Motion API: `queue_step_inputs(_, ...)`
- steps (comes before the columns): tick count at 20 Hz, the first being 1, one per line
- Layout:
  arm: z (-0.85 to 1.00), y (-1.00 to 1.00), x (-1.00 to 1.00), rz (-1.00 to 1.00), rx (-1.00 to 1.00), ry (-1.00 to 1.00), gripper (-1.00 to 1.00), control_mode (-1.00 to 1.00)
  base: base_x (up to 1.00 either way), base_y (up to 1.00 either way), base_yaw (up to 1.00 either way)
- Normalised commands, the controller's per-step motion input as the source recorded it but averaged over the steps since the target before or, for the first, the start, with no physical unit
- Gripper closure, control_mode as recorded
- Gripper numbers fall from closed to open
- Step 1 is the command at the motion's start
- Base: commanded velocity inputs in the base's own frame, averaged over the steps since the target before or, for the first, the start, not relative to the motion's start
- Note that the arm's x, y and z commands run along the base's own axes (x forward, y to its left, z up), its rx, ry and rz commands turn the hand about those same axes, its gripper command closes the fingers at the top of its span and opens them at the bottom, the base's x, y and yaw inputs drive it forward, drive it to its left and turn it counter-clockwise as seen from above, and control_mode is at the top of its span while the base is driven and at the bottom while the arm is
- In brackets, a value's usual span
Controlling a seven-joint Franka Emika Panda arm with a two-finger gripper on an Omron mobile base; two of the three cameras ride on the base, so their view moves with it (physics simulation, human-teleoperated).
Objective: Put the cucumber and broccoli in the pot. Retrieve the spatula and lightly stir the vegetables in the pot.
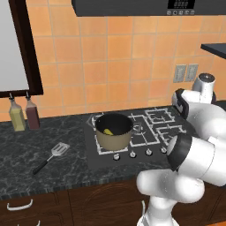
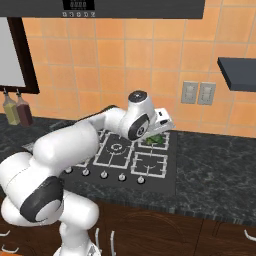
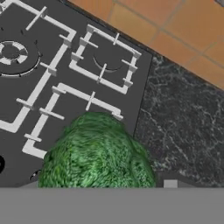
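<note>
pot [image 1: 114, 131] sits on the stove's [image 1: 145, 142] front-left burner, one vegetable piece [image 1: 107, 131] inside it — spatula [image 1: 52, 156] lies on the bench [image 1: 39, 141] to its left, two bottles [image 1: 24, 114] behind.

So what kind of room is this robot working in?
A kitchen, rendered rather than real. A gas hob is set into a dark stone counter, a pot sits on one burner, and orange wall tiles run behind it under an extractor hood.

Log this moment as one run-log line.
stage: broccoli pickup | gripper: closed on bushy green broccoli, held above stove | tan round pot: holds yellow-green piece | silver slotted spatula: untouched on counter
</note>
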Motion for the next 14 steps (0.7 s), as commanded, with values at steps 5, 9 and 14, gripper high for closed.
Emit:
queue_step_inputs(5, 0.44, 1.00, 0.02, 0.00, 0.01, 0.08, 1.00, -1.00, 0.00, 0.00, 0.00)
queue_step_inputs(9, 0.39, 1.00, 0.15, 0.00, 0.05, 0.11, 1.00, -1.00, 0.00, 0.00, 0.00)
queue_step_inputs(14, 0.19, 1.00, 0.13, 0.00, 0.01, 0.11, 1.00, -1.00, 0.00, 0.00, 0.00)
